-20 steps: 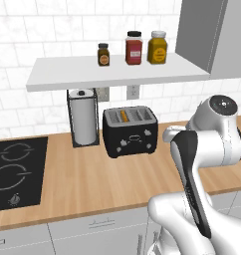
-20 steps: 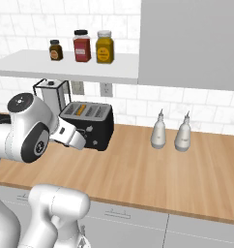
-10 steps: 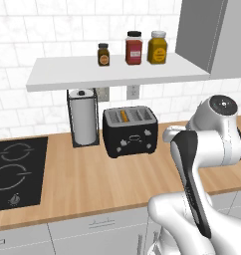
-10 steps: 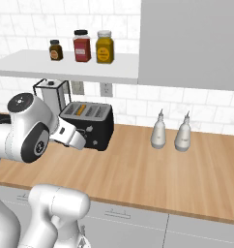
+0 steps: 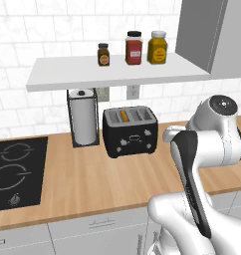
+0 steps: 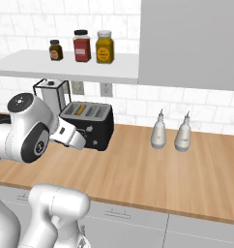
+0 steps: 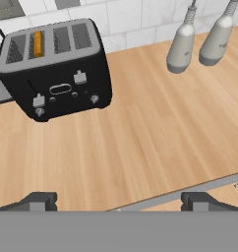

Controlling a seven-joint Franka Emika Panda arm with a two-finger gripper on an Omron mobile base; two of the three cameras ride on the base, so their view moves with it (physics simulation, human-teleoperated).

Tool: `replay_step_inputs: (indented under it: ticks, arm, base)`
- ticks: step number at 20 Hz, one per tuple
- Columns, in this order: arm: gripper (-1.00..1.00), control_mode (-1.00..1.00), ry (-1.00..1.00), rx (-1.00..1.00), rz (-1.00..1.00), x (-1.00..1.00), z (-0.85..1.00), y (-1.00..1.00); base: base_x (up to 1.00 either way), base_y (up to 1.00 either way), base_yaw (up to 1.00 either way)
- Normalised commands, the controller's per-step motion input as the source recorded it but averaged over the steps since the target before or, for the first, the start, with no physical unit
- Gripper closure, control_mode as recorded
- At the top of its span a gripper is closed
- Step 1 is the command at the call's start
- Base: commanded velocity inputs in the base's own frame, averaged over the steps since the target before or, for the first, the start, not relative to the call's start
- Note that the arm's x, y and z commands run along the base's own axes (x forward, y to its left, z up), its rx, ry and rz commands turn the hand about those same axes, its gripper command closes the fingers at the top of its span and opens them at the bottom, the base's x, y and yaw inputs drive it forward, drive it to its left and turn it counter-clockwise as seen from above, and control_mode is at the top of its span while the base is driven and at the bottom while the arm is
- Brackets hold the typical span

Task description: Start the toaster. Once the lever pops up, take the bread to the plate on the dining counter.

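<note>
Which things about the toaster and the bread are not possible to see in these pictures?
- Bread: hand view, just its top edge; the toaster slot hides the rest.
- Toaster front marks: all views, too small to read.
- Toaster front lower left: right base view, arm covers it.

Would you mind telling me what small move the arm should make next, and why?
Probably hold the tool still and wait for the toaster's pressed lever to pop up. Its jaws stand wide open and well back from it over the bare counter, while the bread sits in a slot and the left lever looks pressed.
</note>
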Motion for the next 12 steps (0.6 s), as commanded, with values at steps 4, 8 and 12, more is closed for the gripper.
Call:
replay_step_inputs:
  ticks: [4, 8, 12]
  arm:
    - [-1.0, -1.0, 0.0, 0.0, 0.0, 0.0, 0.0, 0.0]
    - [-1.0, -1.0, 0.0, 0.0, 0.0, 0.0, 0.0, 0.0]
    - [-1.0, -1.0, 0.0, 0.0, 0.0, 0.0, 0.0, 0.0]
  base:
    - [0.0, 0.0, 0.0]
    - [0.0, 0.0, 0.0]
    - [0.0, 0.0, 0.0]
